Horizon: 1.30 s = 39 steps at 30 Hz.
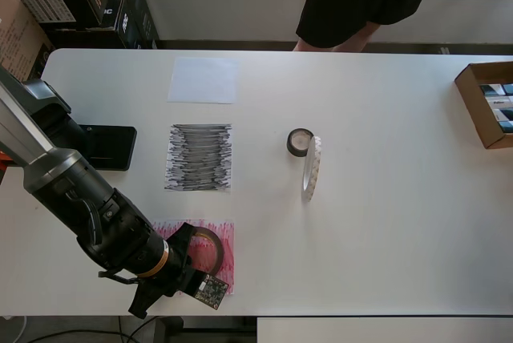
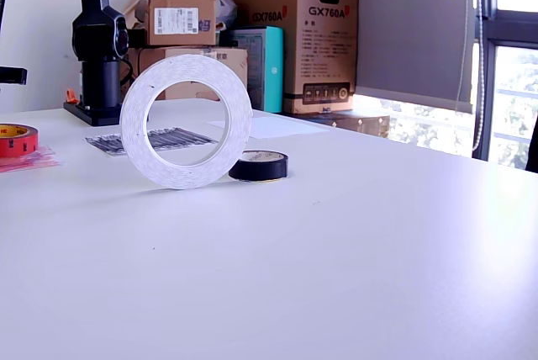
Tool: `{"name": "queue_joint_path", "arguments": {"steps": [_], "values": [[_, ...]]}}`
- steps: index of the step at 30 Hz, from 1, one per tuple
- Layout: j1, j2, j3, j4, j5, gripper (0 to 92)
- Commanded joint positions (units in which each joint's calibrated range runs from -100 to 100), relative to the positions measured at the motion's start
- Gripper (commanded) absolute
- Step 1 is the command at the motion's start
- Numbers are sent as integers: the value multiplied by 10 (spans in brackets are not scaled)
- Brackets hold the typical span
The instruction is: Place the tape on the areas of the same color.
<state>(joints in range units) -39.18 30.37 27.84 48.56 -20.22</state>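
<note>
Broadly, the white worktop [image 1: 385,239] carries everything, with the arm reaching over its near-left corner in the overhead view. Three sheets lie in a column there: the white sheet [image 1: 203,80] farthest from the arm, the black-scribbled sheet [image 1: 199,158] in the middle, and the red-scribbled sheet [image 1: 225,252] nearest, partly under the arm. The white tape roll [image 2: 186,121] stands upright on its edge near the middle of the worktop, well apart from all three sheets. The red tape roll [image 2: 17,140] lies flat on the red sheet, as the exterior view shows at its left edge. The small black tape roll [image 2: 258,166] lies flat, touching or just beside the white roll.

The hand [image 1: 183,267] hangs over the red roll, but the wrist hides the fingers, so I cannot tell whether it is parted or closed on the roll.

My reading is that the red roll is being set down or let go. To do that well, the fingers should part fully before the arm rises straight up, so the roll is not dragged off its sheet. For the standing white roll, a grip across its thin rim looks wise, since a sideways nudge could send it rolling.
</note>
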Motion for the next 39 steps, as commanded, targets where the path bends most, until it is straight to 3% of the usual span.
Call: {"name": "queue_joint_path", "arguments": {"steps": [1, 9, 13, 24, 31, 36, 39], "values": [[-1, 1, 1, 4, -3, 10], [-1, 1, 5, 4, -22, 308], [-1, 1, 3, 4, -23, 375], [-2, -15, -13, 4, -19, 380], [10, -106, -69, 12, -13, 380], [65, -159, -108, 20, 58, 378], [112, -171, -132, 65, 96, 337]]}}
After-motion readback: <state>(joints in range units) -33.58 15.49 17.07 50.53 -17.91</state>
